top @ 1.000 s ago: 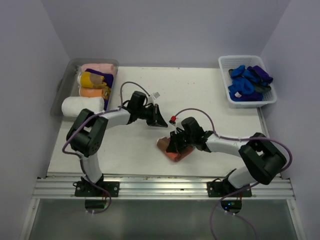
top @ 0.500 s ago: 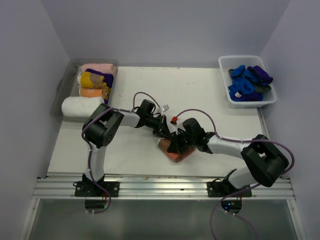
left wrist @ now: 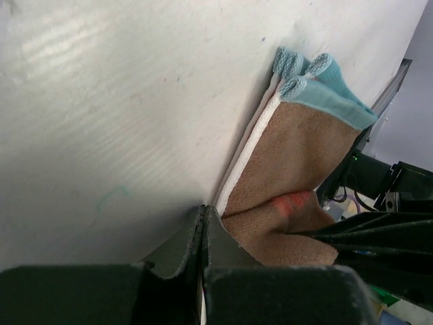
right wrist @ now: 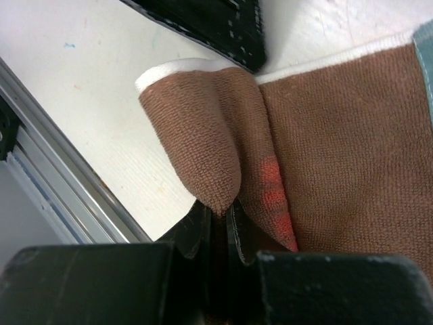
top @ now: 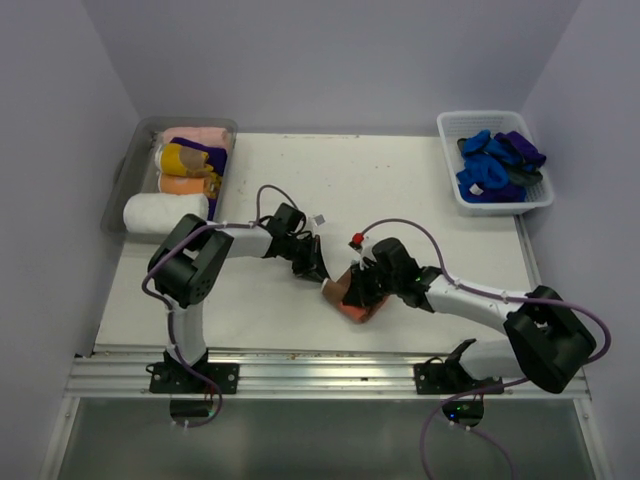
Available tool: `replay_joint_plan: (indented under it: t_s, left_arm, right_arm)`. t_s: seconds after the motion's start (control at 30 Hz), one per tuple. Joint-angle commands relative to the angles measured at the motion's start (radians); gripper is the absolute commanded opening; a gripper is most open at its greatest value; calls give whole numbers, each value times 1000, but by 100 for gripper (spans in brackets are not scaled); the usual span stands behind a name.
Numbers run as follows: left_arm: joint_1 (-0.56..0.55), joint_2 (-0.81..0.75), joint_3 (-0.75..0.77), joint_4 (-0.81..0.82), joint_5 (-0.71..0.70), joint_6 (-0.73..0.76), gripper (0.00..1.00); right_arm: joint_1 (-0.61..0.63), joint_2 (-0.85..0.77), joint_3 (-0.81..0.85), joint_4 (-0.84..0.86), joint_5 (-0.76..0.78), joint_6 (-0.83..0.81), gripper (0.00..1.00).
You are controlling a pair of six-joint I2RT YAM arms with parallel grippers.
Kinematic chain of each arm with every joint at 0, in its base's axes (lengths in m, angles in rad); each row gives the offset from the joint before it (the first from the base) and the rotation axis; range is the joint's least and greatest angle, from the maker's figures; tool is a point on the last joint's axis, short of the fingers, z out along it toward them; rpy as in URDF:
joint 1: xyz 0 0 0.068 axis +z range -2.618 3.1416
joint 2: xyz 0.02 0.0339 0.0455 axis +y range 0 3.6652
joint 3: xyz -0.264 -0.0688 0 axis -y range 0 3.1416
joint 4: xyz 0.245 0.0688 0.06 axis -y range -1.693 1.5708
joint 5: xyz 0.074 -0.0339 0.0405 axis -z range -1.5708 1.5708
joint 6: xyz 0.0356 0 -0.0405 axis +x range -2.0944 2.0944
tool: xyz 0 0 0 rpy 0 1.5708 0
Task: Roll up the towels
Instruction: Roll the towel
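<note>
A rust-brown towel (top: 352,303) with a white edge lies crumpled on the table near the front middle. In the right wrist view my right gripper (right wrist: 226,211) is shut on a raised fold of this towel (right wrist: 338,135). In the top view the right gripper (top: 362,288) sits over the towel's right part. My left gripper (top: 317,269) is shut, empty, its tips (left wrist: 204,211) down on the table against the white edge of the towel (left wrist: 291,156). A teal hem (left wrist: 318,81) shows at the towel's far corner.
A clear grey tray (top: 122,178) at the back left holds rolled towels: pink (top: 200,137), yellow (top: 180,158), orange (top: 185,184) and white (top: 165,210). A white slotted basket (top: 482,118) at the back right holds blue and purple towels (top: 485,172). The metal rail (top: 330,372) runs along the front edge.
The left gripper came forward from the table's middle to the towel's left edge. The right gripper shifted slightly right with the fold, and the towel bunched up smaller.
</note>
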Motion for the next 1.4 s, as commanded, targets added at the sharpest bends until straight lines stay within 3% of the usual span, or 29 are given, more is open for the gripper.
replay_joint_plan:
  t_s: [0.0, 0.57, 0.9, 1.1, 1.37]
  left_arm:
    - [-1, -35, -48, -3, -63, 4, 0]
    - [2, -50, -42, 15, -59, -5, 0]
    - [7, -335, -74, 18, -173, -34, 0]
    - [1, -481, -175, 57, -121, -36, 0]
    - [-16, -448, -258, 103, -21, -2, 0]
  right_arm:
    - [-2, -8, -18, -22, 8, 28, 0]
    - [-57, 75, -129, 168, -86, 176, 0]
    - [-62, 165, -234, 394, -82, 241, 0]
    - [-64, 210, -230, 426, -90, 239, 0]
    - [-64, 190, -227, 408, -86, 232, 0]
